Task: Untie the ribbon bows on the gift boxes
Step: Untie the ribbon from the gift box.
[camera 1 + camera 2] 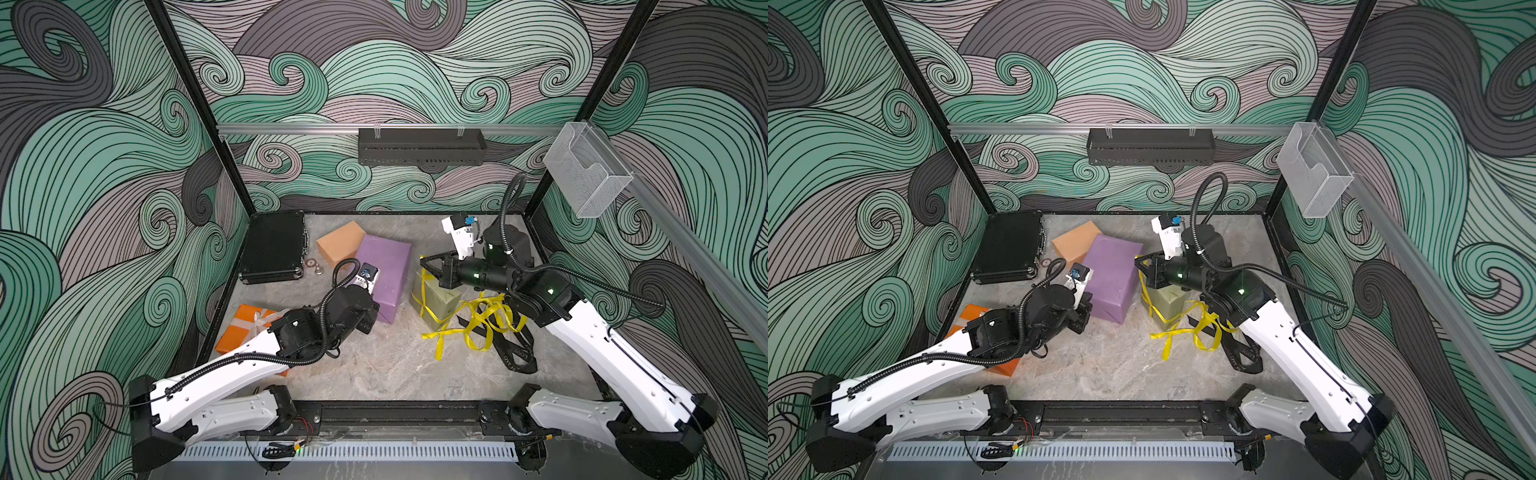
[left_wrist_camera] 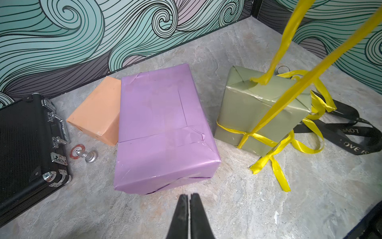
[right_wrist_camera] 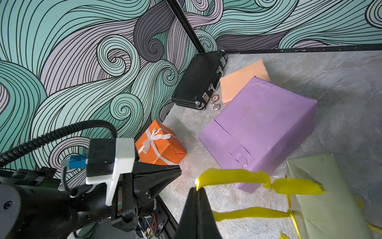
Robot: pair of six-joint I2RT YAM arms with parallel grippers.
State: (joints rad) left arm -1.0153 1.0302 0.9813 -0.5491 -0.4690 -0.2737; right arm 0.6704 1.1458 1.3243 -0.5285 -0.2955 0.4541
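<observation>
Two claws were clenched: the right gripper pinched a yellow ribbon stretched taut from the olive-green box. The left gripper held nothing, near the purple box.

On the bench: hard case rear left; small box behind, touching, large box; mid-sized box right of it; loose ribbons farther right; fourth box front left.
</observation>
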